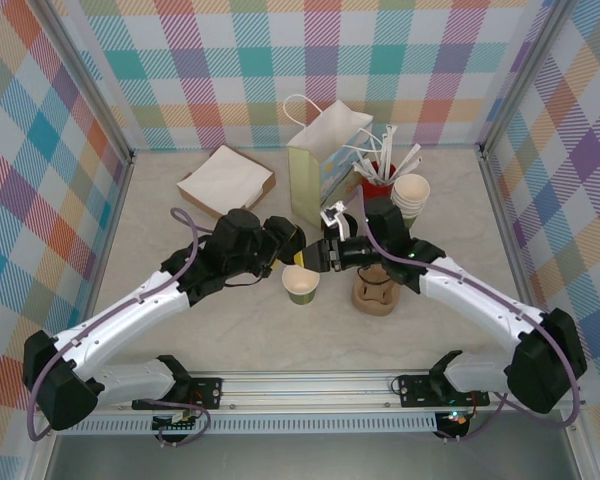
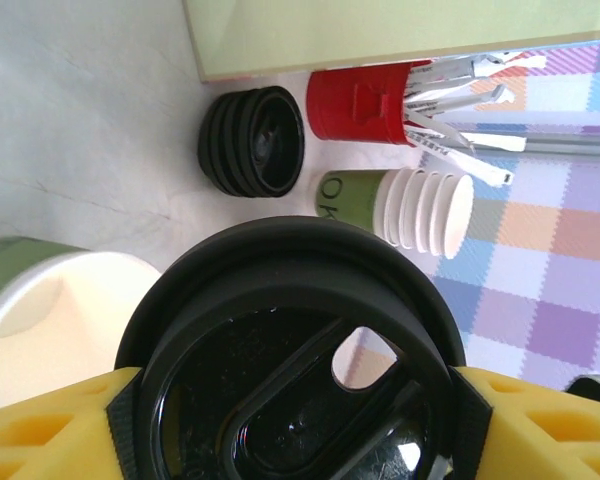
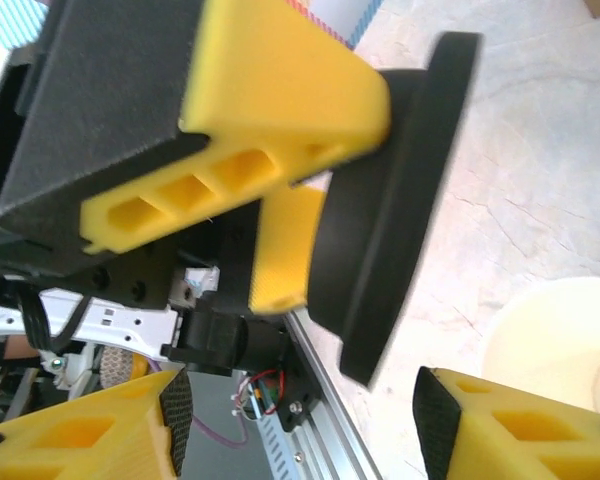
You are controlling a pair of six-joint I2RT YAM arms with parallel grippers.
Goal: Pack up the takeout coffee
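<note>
Left claw (image 2: 300, 425): I see its yellow fingers (image 2: 50, 425) pressed on both sides of a black lid (image 2: 300, 340), so it grips the lid by the rim.
Right claw (image 3: 302, 420): its jaws stand wide apart with nothing between them. It faces the left claw, close to the lid's edge but not touching it.
Coffee cup (image 1: 301, 285): upright and uncovered on the table (image 1: 480, 230), just on my side of the two claws. It is green outside and cream inside.
Carrier (image 1: 373, 298): brown, just right of the cup, partly under the right arm.
Lid stack (image 2: 252, 140): black, beyond the claws, near the bag's foot.
Paper bag (image 1: 325, 165): pale green, upright, in the middle behind the claws.
Red cup (image 1: 377, 182): holds white-wrapped straws, just right of the bag.
Cup stack (image 1: 411, 195): just beside the red cup.
Flat packet (image 1: 227, 180): white on top, brown at the edge, left of the bag.
</note>
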